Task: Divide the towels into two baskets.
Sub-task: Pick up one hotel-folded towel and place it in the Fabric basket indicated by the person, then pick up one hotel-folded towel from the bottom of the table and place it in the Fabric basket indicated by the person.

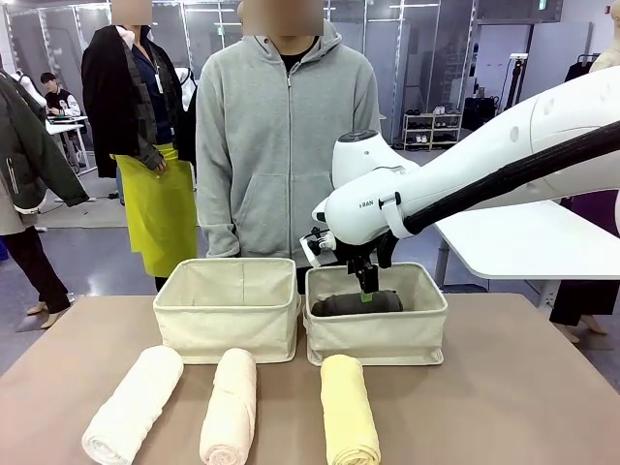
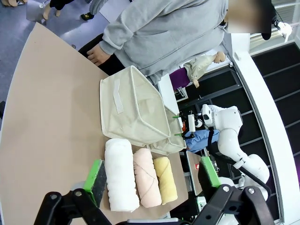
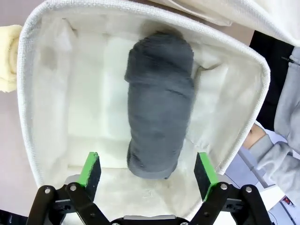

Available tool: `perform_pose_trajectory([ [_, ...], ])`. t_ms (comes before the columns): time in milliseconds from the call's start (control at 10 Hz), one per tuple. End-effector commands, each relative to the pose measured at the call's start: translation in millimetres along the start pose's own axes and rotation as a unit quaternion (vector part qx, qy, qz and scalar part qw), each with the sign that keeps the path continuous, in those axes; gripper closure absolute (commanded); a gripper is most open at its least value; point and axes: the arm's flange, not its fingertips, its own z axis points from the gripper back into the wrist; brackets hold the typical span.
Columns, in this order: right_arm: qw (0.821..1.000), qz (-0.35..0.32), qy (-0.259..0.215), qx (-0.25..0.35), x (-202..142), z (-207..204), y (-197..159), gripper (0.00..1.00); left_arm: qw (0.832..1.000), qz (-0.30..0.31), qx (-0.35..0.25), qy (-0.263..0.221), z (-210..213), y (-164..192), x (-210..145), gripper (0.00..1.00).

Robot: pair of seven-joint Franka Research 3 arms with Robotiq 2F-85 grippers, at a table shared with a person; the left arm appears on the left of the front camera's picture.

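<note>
The right gripper (image 1: 366,283) hangs over the right basket (image 1: 380,341), its white arm reaching in from the right side of the table (image 1: 523,387). In the right wrist view its jaws stand wide apart, 1 green pad on either side of the near end of the dark grey towel (image 3: 159,112), with a clear gap between each pad and the cloth. That towel lies flat on the floor of the right basket (image 3: 47,93), roughly along its middle, and nothing grips it. From the front the dark grey towel (image 1: 356,303) shows just above the basket's near wall, and the fingertips appear to sit right at its top surface, though this view is too small to say whether they touch. The left basket (image 1: 228,320) stands just beside the right one, their sides nearly touching. In front of the baskets, 3 rolled towels lie on the table in a row, apart from each other: the white towel (image 1: 136,402) at the left, the cream towel (image 1: 231,407) in the middle and the pale yellow towel (image 1: 349,407) at the right, in front of the right basket. The left gripper (image 2: 152,178) hovers off to the side of these 3 rolls with its jaws open and nothing between them, looking across the table towards the white towel (image 2: 121,178), cream towel (image 2: 146,178) and pale yellow towel (image 2: 165,180). A person (image 1: 281,145) in a grey hooded top stands at the far edge, behind the baskets.
</note>
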Motion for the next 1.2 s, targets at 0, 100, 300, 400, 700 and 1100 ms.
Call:
perform_pose_trajectory([
  [0,1.000,-0.002,0.000,0.002,-1.7,-3.8,-1.5,0.00,1.000,-0.002,-0.009,-0.004,1.9,-0.6,0.7,0.00],
  [100,1.000,-0.002,0.000,0.002,-1.7,-3.8,-1.5,0.00,1.000,-0.002,-0.009,-0.004,1.9,-0.6,0.7,0.00],
  [300,1.000,-0.002,0.000,0.002,-1.7,-3.8,-1.5,0.00,1.000,-0.002,-0.009,-0.004,1.9,-0.6,0.7,0.00],
  [400,1.000,-0.002,0.000,0.002,-1.7,-3.8,-1.5,0.00,1.000,-0.002,-0.009,-0.004,1.9,-0.6,0.7,0.00],
  [700,1.000,-0.002,0.000,0.002,-1.7,-3.8,-1.5,0.00,1.000,-0.002,-0.009,-0.004,1.9,-0.6,0.7,0.00],
  [1100,1.000,-0.015,0.016,0.012,-15.9,22.0,15.9,0.00,1.000,-0.002,-0.009,-0.004,1.9,-0.6,0.7,0.00],
])
